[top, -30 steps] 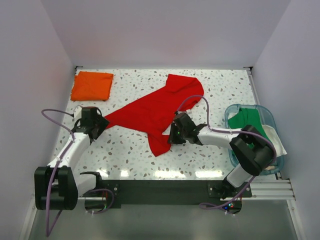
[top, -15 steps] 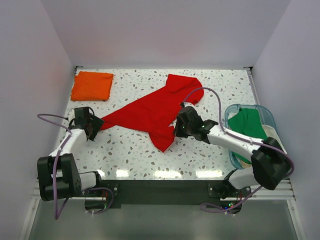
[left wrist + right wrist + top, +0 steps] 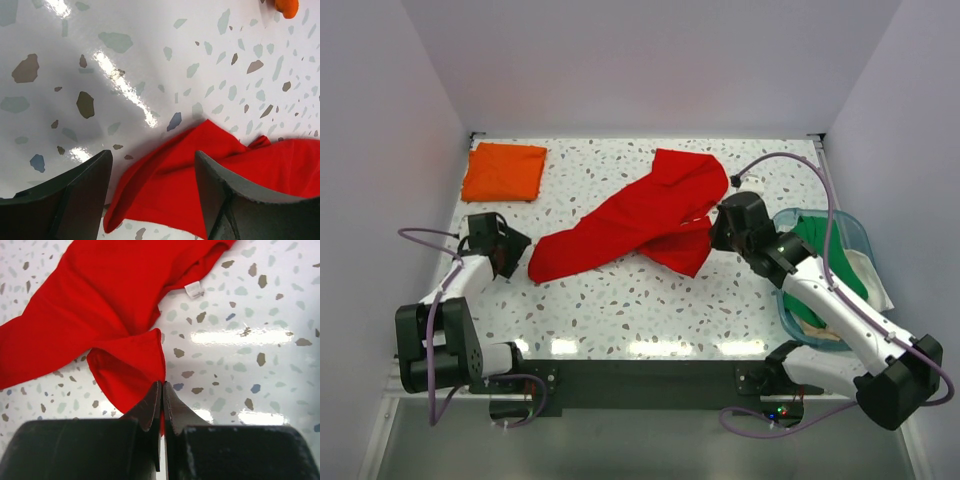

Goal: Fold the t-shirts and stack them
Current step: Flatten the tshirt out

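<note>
Right wrist view: the right gripper (image 3: 161, 386) is seen with jaws pressed together, a fold of the red t-shirt (image 3: 100, 300) pinched between them. The white neck label (image 3: 193, 289) is shown beyond, on the table (image 3: 260, 300). The left gripper (image 3: 152, 156) is held wide open with nothing clasped; the shirt's corner is seen between its fingers. An orange t-shirt (image 3: 503, 171) is laid folded at the far left corner. A green t-shirt (image 3: 817, 243) is seen in the teal tub (image 3: 852, 226), partly hidden by the right arm.
</note>
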Controlling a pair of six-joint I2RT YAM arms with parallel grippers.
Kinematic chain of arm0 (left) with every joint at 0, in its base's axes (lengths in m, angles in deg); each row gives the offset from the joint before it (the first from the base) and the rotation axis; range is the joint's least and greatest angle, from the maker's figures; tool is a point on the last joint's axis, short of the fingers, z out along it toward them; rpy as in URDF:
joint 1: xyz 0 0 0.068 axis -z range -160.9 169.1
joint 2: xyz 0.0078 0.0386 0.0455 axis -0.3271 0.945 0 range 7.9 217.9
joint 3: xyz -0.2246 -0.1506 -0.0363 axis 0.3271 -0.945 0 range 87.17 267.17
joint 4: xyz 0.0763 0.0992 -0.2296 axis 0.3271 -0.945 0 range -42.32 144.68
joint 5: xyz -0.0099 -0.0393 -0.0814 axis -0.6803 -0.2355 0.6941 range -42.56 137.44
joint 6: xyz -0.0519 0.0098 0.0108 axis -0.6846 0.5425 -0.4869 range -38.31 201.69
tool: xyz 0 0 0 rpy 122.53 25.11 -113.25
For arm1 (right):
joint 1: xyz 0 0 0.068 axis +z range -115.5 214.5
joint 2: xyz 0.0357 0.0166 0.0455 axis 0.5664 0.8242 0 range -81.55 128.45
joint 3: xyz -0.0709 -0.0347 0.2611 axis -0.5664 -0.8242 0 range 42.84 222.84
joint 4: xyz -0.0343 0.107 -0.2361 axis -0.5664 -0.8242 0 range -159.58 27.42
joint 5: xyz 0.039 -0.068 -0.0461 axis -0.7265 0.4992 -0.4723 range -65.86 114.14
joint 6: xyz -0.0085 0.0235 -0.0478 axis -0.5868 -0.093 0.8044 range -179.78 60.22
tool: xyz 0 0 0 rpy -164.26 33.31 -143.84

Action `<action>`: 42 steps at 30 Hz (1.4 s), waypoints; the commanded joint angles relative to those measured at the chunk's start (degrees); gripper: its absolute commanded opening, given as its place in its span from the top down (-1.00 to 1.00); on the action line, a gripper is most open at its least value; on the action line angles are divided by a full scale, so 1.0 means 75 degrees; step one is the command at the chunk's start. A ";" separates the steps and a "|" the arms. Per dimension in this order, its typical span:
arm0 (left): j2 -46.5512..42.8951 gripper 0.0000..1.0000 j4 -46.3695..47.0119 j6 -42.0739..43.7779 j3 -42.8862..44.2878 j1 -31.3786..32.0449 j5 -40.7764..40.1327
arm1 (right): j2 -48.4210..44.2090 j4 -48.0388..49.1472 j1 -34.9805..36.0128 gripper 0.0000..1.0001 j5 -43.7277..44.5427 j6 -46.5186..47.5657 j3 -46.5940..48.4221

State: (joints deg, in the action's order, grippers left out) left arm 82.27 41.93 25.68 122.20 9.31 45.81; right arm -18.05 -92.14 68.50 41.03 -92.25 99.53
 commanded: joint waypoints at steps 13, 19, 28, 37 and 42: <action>-0.1920 -0.34 -0.0197 0.0542 -0.1271 0.0811 -0.0731 | -0.0112 -0.0242 -0.0244 1.00 -0.0060 0.0333 0.0176; -0.2919 -0.36 -0.0736 0.0530 -0.1646 0.1456 -0.1341 | -0.0030 -0.0172 -0.0244 1.00 -0.0130 0.0345 0.0118; -0.2580 -0.11 -0.0433 0.0542 -0.1857 0.1690 -0.1178 | -0.0053 -0.0172 -0.0232 1.00 -0.0154 0.0321 0.0047; -0.2229 0.18 0.0048 0.0542 -0.1893 0.1878 -0.1060 | 0.0005 -0.0172 -0.0244 1.00 -0.0119 0.0333 -0.0011; -0.1773 0.75 0.0084 0.0694 -0.1180 0.1878 -0.1505 | 0.0005 -0.0312 -0.0256 1.00 -0.0025 0.0415 0.0059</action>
State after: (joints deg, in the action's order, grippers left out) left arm 67.28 39.20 29.42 108.47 23.04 37.31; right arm -18.07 -94.76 66.83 39.67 -90.28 99.51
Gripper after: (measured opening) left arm 0.160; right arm 0.012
